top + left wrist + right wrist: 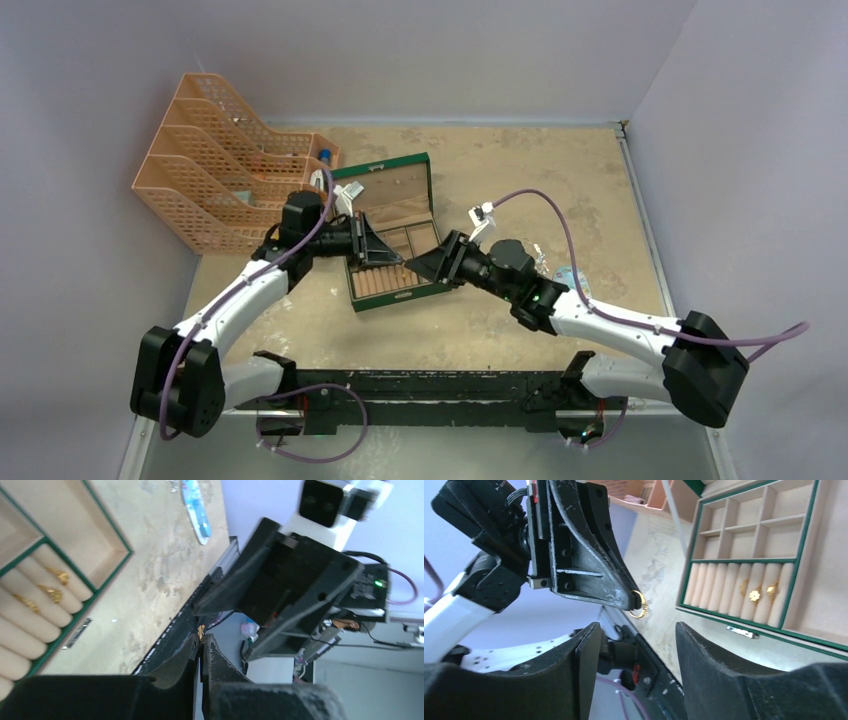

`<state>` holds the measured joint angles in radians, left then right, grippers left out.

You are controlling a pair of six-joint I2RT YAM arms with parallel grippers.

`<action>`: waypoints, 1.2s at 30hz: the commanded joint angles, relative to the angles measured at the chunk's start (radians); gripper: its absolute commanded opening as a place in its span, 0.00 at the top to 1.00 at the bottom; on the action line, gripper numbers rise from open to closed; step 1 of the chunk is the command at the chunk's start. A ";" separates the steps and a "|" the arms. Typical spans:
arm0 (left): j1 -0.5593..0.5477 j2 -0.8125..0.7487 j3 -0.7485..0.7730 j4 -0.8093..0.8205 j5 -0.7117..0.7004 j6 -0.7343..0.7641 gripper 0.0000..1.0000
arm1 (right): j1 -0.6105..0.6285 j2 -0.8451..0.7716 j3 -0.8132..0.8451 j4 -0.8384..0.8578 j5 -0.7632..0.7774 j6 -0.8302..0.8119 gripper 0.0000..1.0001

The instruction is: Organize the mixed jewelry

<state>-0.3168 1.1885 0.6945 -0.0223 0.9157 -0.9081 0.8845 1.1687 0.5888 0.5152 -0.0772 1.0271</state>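
Note:
My left gripper point(201, 637) is shut on a tiny gold ring point(201, 630), held edge-on at its fingertips. In the right wrist view that ring point(639, 605) hangs from the left gripper point(634, 600), just above and between my right gripper's point(639, 650) open fingers, which hold nothing. From above, both grippers meet tip to tip, left gripper point(392, 258) and right gripper point(425, 264), over the near edge of the green box point(425, 175). Three gold rings point(754, 596) sit on the box's tan rolls point(30, 625). A small silvery glint point(543, 262) lies behind the right arm.
A peach slotted file rack point(215, 170) stands at the back left. A light-blue oval packet point(570, 275) lies right of the box. A small metal clasp is on the box's front edge. The arms' black base rail point(430, 385) runs along the near edge.

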 commanded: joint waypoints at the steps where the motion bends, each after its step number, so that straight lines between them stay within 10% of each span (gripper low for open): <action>1: -0.005 -0.063 0.087 0.051 0.134 -0.053 1.00 | -0.013 -0.056 -0.059 0.230 -0.052 0.129 0.38; 9: -0.004 -0.115 0.126 0.153 0.288 -0.167 1.00 | -0.015 -0.027 -0.047 0.568 -0.220 0.197 0.43; 23: -0.005 -0.144 0.136 0.208 0.314 -0.221 1.00 | -0.015 -0.033 -0.033 0.582 -0.215 0.240 0.74; 36: -0.005 -0.134 0.114 0.233 0.299 -0.234 1.00 | -0.015 0.009 -0.023 0.593 -0.241 0.229 0.76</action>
<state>-0.3168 1.0618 0.8074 0.1490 1.2083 -1.1294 0.8700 1.1679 0.5217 1.0447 -0.2836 1.2583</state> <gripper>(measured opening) 0.011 0.248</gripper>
